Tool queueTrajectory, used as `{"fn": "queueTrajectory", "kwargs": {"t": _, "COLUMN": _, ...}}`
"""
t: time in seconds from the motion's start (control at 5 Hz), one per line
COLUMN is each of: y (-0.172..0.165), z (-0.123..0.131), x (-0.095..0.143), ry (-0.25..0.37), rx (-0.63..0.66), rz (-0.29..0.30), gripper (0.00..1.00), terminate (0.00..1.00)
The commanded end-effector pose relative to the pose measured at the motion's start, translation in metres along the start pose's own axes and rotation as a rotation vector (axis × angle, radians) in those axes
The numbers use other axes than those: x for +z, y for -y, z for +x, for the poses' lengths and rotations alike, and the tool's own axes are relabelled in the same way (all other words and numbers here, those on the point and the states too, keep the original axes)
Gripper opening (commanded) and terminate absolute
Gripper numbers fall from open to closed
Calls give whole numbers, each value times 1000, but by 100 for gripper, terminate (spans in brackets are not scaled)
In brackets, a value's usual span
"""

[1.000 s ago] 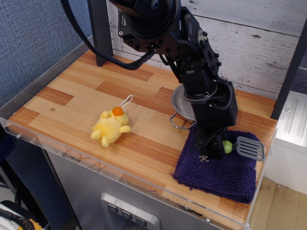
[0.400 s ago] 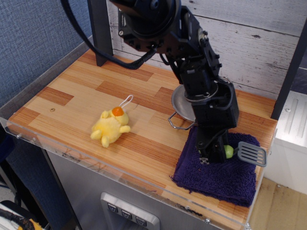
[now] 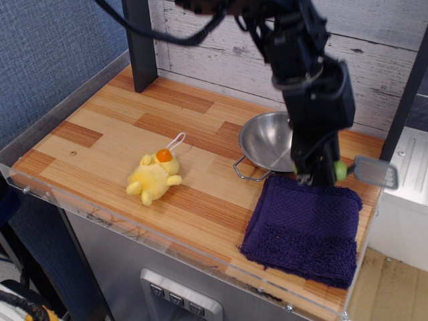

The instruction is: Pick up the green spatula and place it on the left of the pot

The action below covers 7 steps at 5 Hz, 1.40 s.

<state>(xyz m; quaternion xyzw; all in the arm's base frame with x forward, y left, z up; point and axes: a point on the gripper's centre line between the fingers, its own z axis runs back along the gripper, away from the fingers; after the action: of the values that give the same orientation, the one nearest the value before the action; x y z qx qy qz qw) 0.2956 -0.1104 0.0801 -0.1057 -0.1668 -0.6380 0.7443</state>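
The pick-up looks done. The tool [image 3: 326,175] is clamped on the lime-green handle of the green spatula [image 3: 364,171], and the spatula hangs in the air with its grey slotted blade sticking out toward 3 o'clock, clear of the dark purple towel [image 3: 304,227] below. What is left, as I judge it, is the whole transfer: the spatula sits at about 3 o'clock of the pot [image 3: 267,142], and it must end up on the bare wooden surface [image 3: 100,144] at the pot's 9 o'clock side, somewhere between the pot and the yellow plush duck [image 3: 155,176], and then be let go.

Against the earlier pictures, the arm has risen a good deal. A second ago the tool was low over the towel with the spatula lying on the cloth near its far right corner; now the spatula is lifted off it and has shifted toward 1 o'clock, past the towel's far edge. The pot, largely hidden behind the arm before, now shows most of its bowl and its near wire loop handle. The duck and the towel have not moved.
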Motion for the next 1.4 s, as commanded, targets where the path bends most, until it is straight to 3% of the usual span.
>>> {"fn": "queueTrajectory", "kwargs": {"t": 0.0, "y": -10, "z": -21, "x": 59, "ry": 27, "rx": 102, "rz": 163, "gripper": 0, "terminate": 0}}
{"fn": "queueTrajectory", "kwargs": {"t": 0.4, "y": -16, "z": -81, "x": 89, "ry": 22, "rx": 247, "rz": 214, "gripper": 0, "terminate": 0}}
{"fn": "queueTrajectory", "kwargs": {"t": 1.2, "y": -56, "z": -180, "x": 85, "ry": -5, "rx": 459, "rz": 237, "gripper": 0, "terminate": 0}}
